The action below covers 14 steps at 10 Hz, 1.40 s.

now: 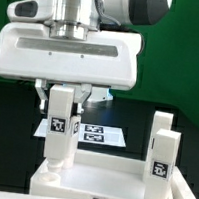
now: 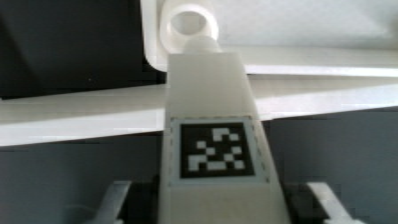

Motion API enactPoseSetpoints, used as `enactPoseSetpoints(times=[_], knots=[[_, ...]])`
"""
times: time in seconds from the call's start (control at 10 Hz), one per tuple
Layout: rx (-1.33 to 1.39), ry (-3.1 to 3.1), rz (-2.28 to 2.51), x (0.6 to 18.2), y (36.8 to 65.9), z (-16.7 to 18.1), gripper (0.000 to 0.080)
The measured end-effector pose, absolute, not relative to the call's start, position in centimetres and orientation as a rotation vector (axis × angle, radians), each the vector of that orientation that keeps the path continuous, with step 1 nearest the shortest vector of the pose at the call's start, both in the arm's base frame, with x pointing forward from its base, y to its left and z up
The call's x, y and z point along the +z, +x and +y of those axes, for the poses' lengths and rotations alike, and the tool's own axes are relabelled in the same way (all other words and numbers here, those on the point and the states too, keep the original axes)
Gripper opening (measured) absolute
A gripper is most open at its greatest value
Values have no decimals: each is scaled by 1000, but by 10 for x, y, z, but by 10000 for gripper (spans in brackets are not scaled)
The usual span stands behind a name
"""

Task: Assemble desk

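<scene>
Green backdrop stands behind a black table, and the claw (image 1: 64,95) hangs low over the near part of it. Closest in, the claw is clenched on a white square leg (image 1: 59,123) with a black-and-white tag on its face; in the wrist view the fingers (image 2: 121,196) sit against both sides of that leg (image 2: 214,120), just behind the tag. Directly below the claw, the leg's lower end hovers just above a corner of the rimmed tabletop (image 1: 102,184), and the wrist view shows a round socket (image 2: 185,22) just past the leg's tip.

The step in hand looks like seating or screwing this leg into its corner socket. To do it well, I would keep the leg upright and square to the tabletop, press straight down, and turn without letting the tabletop slide.

Off to the claw's side, toward the exterior view's right, two more legs (image 1: 162,148) stand upright at the tabletop's other end, well apart from the held one. That gap leaves open room for the wrist to turn, though the wide gripper body could swing near them. Beyond the claw, the marker board (image 1: 98,134) lies flat on the table, low enough to be no obstacle. The tabletop's corner is close under the held leg, so little room remains for going lower.
</scene>
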<state>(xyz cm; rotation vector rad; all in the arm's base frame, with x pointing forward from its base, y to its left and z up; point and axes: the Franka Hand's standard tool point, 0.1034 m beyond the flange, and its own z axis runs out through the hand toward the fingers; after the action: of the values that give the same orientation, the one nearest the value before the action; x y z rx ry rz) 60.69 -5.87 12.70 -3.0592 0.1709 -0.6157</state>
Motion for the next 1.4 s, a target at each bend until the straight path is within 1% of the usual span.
enactPoseSetpoints(times=[0.3, 1.2, 1.4], knots=[[-590, -3065, 170, 115, 605, -57, 285], [-572, -3070, 176, 115, 602, -66, 285], [-566, -3072, 174, 109, 603, -65, 285]])
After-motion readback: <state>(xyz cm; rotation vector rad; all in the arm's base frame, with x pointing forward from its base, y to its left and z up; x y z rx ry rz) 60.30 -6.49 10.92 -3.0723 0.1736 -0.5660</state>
